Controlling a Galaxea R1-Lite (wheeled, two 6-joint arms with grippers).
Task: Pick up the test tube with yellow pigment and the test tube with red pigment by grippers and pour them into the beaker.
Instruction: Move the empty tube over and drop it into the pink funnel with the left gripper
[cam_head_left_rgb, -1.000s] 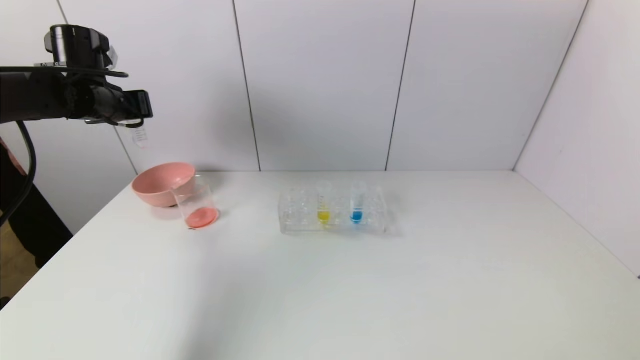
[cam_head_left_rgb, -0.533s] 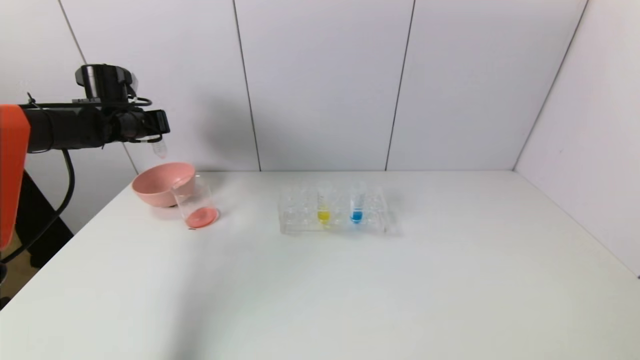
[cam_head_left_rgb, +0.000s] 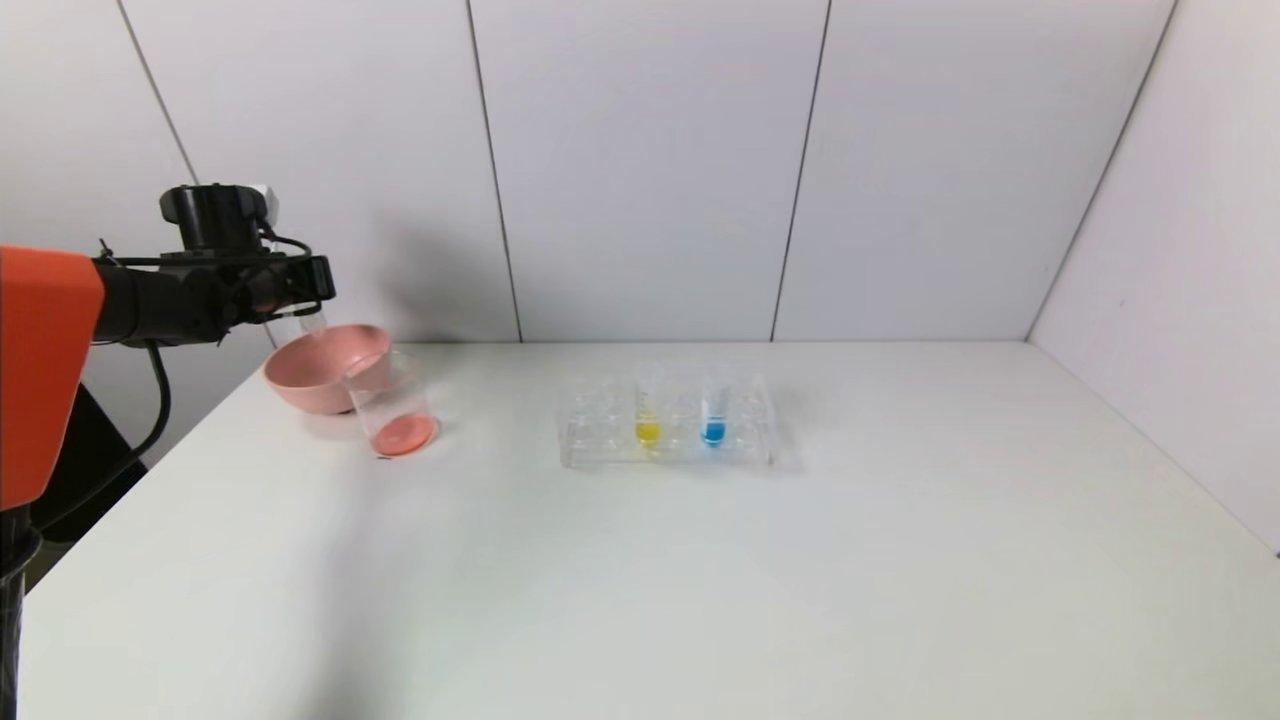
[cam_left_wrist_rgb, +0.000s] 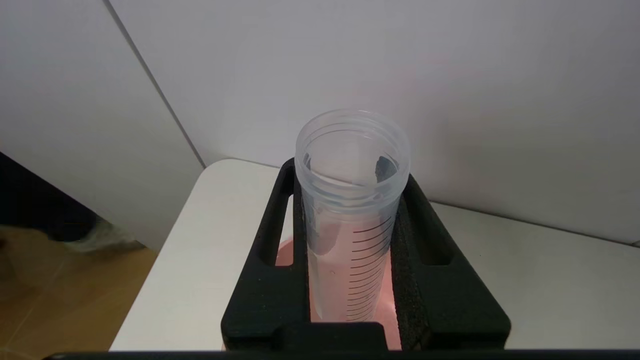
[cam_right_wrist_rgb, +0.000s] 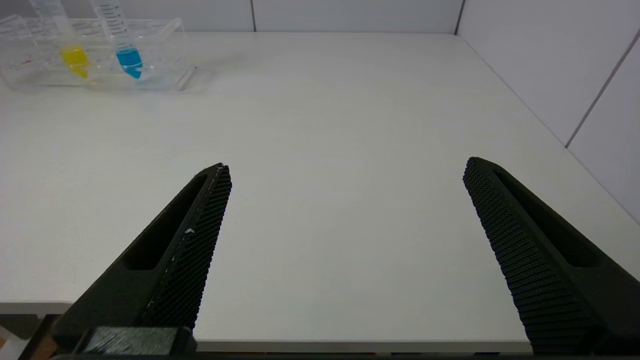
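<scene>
My left gripper (cam_head_left_rgb: 305, 292) is shut on the red pigment test tube (cam_head_left_rgb: 311, 322), which hangs mouth up just above the pink bowl. In the left wrist view (cam_left_wrist_rgb: 350, 172) this clear graduated tube (cam_left_wrist_rgb: 352, 150) sits between both fingers and looks empty. The beaker (cam_head_left_rgb: 392, 405) stands upright by the bowl and has red liquid in its bottom. The yellow pigment test tube (cam_head_left_rgb: 647, 410) stands in the clear rack (cam_head_left_rgb: 600, 440); it also shows in the right wrist view (cam_right_wrist_rgb: 70, 50). My right gripper (cam_right_wrist_rgb: 346, 165) is open and empty, low at the table's near edge, and is out of the head view.
The pink bowl (cam_head_left_rgb: 320, 365) stands at the table's far left corner, touching the beaker. A blue-tipped tube (cam_head_left_rgb: 713, 412) stands in the rack beside the yellow one. White walls close off the back and the right side.
My left arm has come down and moved right with the tube. The tube went from high by the wall to just over the pink bowl. Nothing else moved.
</scene>
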